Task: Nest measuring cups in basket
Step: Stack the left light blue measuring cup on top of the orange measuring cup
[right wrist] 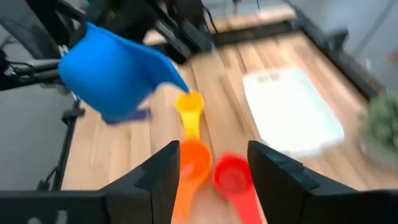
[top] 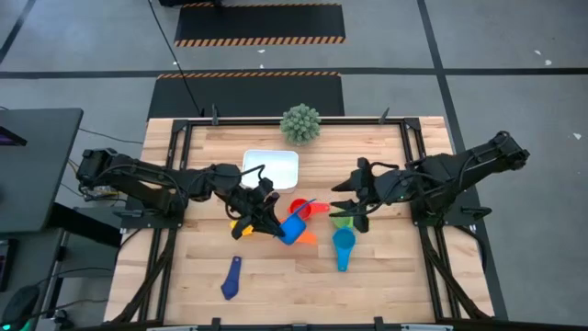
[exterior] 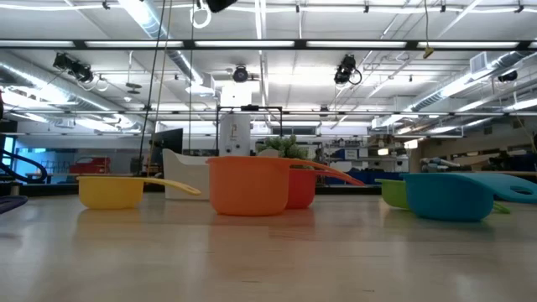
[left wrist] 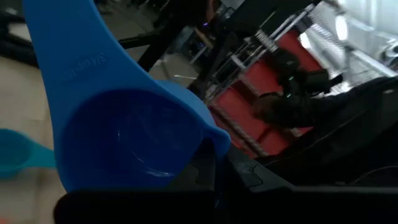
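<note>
My left gripper (top: pixel 273 221) is shut on the blue measuring cup (top: pixel 294 229) near the table's middle; the cup fills the left wrist view (left wrist: pixel 124 130). The yellow cup (right wrist: pixel 189 107) lies beneath it. The orange cup (exterior: pixel 247 186), red cup (exterior: pixel 304 186), green cup (exterior: pixel 393 192) and light blue cup (exterior: pixel 449 195) stand on the table, each on its base. The navy cup (top: pixel 231 279) lies near the front edge. The white basket (top: pixel 273 166) stands behind them. My right gripper (top: pixel 352 204) is open and empty beside the green cup (top: pixel 342 222). My left gripper holds the blue cup by its bowl wall (left wrist: pixel 210 152), on the side away from the handle (left wrist: pixel 68 43). The cup itself hides the fingertips. The cup is lifted clear of the table and tilted, as the right wrist view (right wrist: pixel 118 70) shows.
A spiky grey-green ball plant (top: pixel 300 123) stands at the table's far edge behind the basket. A dark frame rail (top: pixel 175 175) runs along the table's sides. Bare wood lies at the front right (top: pixel 386 285).
</note>
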